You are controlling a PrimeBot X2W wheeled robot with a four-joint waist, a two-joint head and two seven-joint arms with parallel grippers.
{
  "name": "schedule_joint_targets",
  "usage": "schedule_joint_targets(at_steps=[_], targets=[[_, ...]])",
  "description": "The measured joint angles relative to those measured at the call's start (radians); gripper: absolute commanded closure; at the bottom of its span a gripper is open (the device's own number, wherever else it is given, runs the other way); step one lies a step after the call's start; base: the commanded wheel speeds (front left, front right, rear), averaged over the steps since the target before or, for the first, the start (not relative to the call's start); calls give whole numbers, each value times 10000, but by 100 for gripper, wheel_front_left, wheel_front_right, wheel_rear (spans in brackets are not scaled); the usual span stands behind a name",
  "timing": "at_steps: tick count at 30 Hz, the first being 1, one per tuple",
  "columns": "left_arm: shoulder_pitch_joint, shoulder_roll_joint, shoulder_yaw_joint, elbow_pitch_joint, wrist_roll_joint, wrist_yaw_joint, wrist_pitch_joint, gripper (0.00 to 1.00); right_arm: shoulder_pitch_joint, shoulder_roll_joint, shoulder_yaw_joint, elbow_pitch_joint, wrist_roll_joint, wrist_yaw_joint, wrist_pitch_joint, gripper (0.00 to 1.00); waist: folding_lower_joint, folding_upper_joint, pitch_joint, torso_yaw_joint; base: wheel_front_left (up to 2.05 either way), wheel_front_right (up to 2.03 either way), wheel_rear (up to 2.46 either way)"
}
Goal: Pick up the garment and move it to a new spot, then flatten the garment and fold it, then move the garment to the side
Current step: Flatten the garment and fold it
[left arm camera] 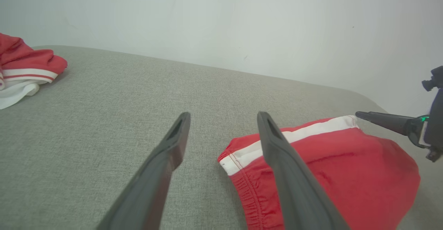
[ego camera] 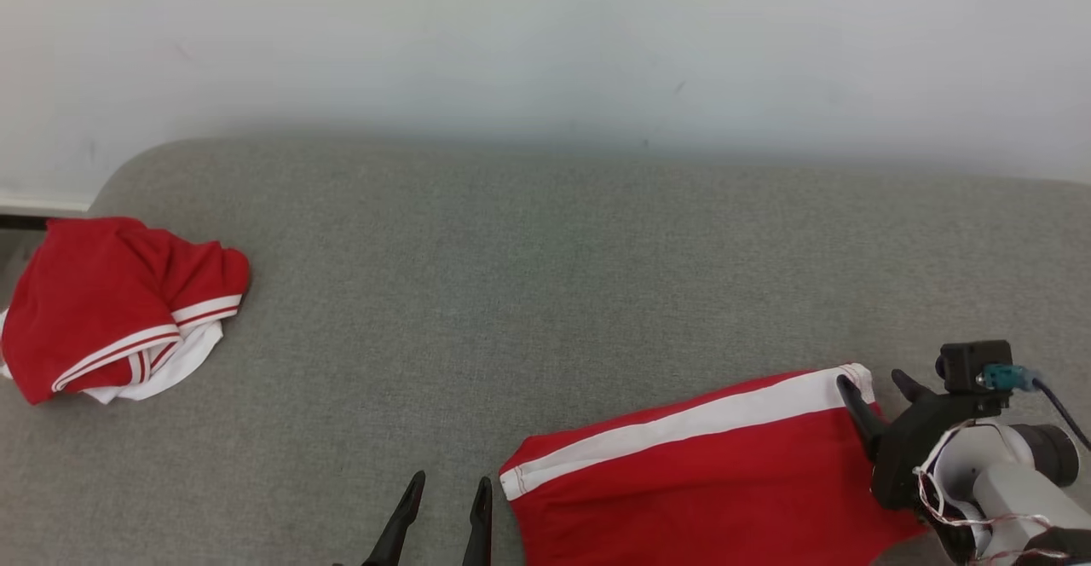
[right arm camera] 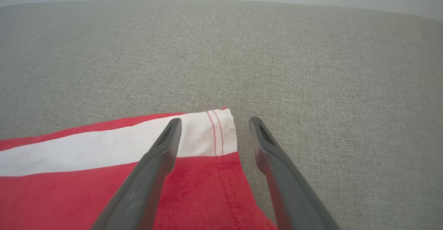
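We see red shorts lying on grey cushion, front-right, btw the grippers. Left gripper & right gripper both spread, holding nothing. Fabric looks light, soft, floppy, so we'd pinch waistband & hem corners.

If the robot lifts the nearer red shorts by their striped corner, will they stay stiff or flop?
Probably floppy: the red shorts lie thin and flat with soft wrinkles, so they should drape from the right tool. Likely light, being thin cloth. Pushed, they may bunch rather than slide, since the grey upholstery looks coarse.
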Motion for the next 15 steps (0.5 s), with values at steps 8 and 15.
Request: schedule_joint_targets(at_steps=[8,15], targets=[[-58,-21,123,109,270,-127,0,0,-667,-362,993,460,1022,0,945,0,0,0,332,143,0,0,0],[-170,-35,105,194,330,-155,0,0,-1018,-466,1429,878,1446,0,993,0,0,0,375,96,0,0,0]])
